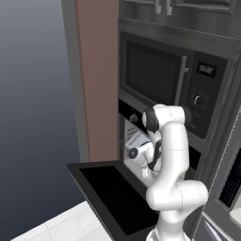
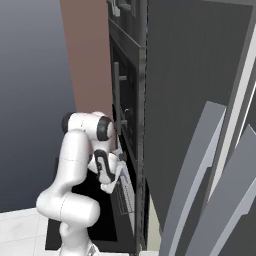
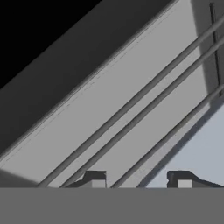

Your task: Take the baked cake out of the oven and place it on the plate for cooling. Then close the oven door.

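Observation:
The oven (image 1: 128, 123) is the black unit below the microwave, and its oven door (image 1: 113, 193) lies folded down flat in front of it. My arm reaches over the door, with the hand inside the cavity (image 2: 114, 181). In the hand view my gripper (image 3: 138, 181) has its two fingertips apart with nothing between them. They sit close above the bars of a wire rack (image 3: 131, 113) that cross a grey inner wall. The cake and the plate are out of view.
The microwave (image 1: 155, 75), with its vertical handle, sits right above the oven opening. A brown side panel (image 1: 96, 80) borders the oven on the left. Tall dark cabinet fronts (image 2: 195, 100) stand on the right. Pale tiled floor (image 1: 61, 226) lies beside the open door.

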Motion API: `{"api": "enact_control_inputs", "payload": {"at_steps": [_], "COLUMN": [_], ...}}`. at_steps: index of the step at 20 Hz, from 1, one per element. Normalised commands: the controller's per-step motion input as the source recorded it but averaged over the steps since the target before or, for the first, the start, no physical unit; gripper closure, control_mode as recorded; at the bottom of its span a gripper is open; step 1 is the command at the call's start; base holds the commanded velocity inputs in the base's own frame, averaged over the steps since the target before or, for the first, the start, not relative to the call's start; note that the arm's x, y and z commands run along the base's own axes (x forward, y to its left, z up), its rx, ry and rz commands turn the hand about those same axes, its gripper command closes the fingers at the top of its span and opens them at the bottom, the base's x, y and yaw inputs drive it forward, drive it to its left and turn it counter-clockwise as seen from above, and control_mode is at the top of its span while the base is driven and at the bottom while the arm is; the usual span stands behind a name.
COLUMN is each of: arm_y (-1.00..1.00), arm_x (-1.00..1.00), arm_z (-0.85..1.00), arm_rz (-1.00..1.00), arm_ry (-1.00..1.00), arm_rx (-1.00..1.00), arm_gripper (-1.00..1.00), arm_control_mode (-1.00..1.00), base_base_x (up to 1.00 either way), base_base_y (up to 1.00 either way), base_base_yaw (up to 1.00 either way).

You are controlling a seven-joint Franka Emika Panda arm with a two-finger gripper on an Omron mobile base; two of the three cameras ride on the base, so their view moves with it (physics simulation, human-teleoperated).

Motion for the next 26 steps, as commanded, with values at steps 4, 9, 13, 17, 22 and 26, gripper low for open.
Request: {"api": "enact_control_inputs", "payload": {"at_steps": [4,9,13,17,22,26], "arm_y": [0.66,0.54,0.38,0.41,0.53,0.32], "arm_x": [-0.72,-0.68,-0.51,-0.53,-0.65,-0.59], "arm_z": [-0.28,-0.1,0.0,0.07,0.13,0.21], "arm_rz": [0.14,0.13,0.12,0.11,0.11,0.07], "arm_ry": [0.21,0.19,0.12,0.11,0.13,0.08], "arm_rx": [0.08,0.09,0.09,0.09,0.08,0.07], "arm_gripper": [-1.0,-1.0,-1.0,-1.0,-1.0,-1.0], "arm_control_mode": [-1.0,-1.0,-1.0,-1.0,-1.0,-1.0], "base_base_x": [0.0,0.0,0.0,0.0,0.0,0.0], "base_base_y": [0.0,0.0,0.0,0.0,0.0,0.0], "base_base_yaw": [0.0,0.0,0.0,0.0,0.0,0.0]}}
